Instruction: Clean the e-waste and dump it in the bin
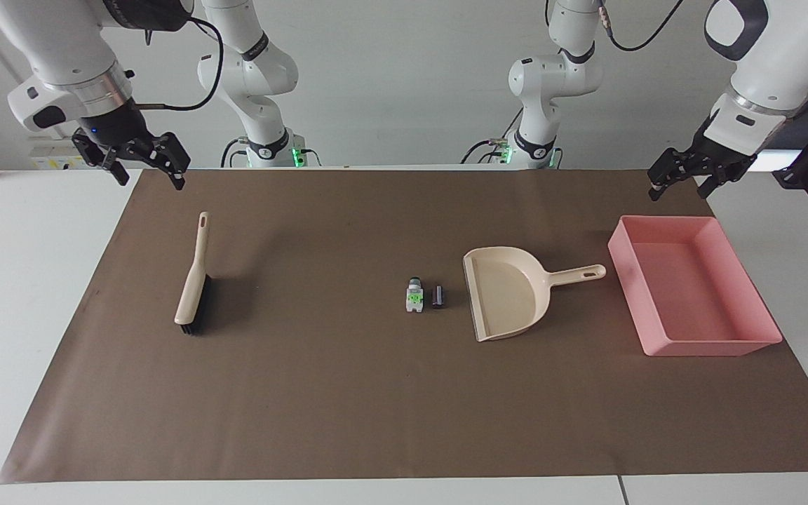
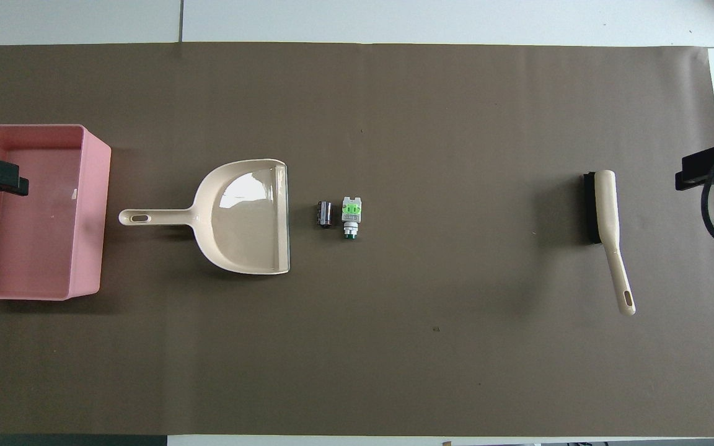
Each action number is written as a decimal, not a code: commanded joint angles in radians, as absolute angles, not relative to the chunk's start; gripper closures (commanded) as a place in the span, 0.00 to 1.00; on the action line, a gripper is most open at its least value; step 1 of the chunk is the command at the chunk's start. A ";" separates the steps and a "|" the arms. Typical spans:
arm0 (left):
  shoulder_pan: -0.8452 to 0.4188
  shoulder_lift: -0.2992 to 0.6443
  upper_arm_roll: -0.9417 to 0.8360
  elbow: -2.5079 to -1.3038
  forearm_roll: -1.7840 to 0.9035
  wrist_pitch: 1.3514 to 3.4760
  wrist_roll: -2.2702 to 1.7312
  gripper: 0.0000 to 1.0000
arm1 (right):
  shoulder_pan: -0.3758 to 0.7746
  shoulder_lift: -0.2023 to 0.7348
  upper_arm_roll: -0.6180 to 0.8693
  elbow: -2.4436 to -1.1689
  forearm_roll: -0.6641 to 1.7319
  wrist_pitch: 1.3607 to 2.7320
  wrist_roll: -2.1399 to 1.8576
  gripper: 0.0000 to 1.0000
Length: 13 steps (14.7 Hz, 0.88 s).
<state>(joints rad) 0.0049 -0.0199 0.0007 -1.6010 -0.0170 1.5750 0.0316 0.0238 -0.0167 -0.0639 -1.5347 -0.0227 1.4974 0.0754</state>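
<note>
Brown mat [image 1: 348, 393] covers white table [image 1: 25, 294]. Pink bin [image 1: 698, 344] at left arm's end; beige dustpan [image 1: 506, 294] beside it, mouth toward the e-waste. Brush [image 1: 193, 287] toward right arm's end. White e-waste piece [image 1: 414, 296] and black block [image 1: 438, 295] mid-mat, just apart. Left gripper [image 1: 677, 184] raised near bin, fingers spread. Right gripper [image 1: 144, 172] raised near brush, fingers spread. Both arms wait.

On the desk [image 1: 39, 294], two e-waste bits [image 1: 425, 294] lie mid-mat beside the dustpan [image 1: 509, 294]. The pink bin [image 1: 681, 288] sits toward the left arm's edge, the brush [image 1: 193, 291] toward the right arm's.
</note>
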 commanded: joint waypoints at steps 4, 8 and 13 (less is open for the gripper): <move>0.000 -0.037 0.006 -1.617 -0.012 1.580 0.025 0.01 | 0.015 -0.035 -0.063 -1.560 -0.014 1.512 0.054 0.01; 0.006 -0.041 0.006 -1.621 -0.012 1.565 0.029 0.01 | 0.015 -0.035 -0.061 -1.560 -0.014 1.513 0.054 0.01; -0.003 -0.046 0.005 -1.647 -0.018 1.640 0.280 0.01 | 0.014 -0.035 -0.063 -1.552 -0.003 1.503 0.054 0.01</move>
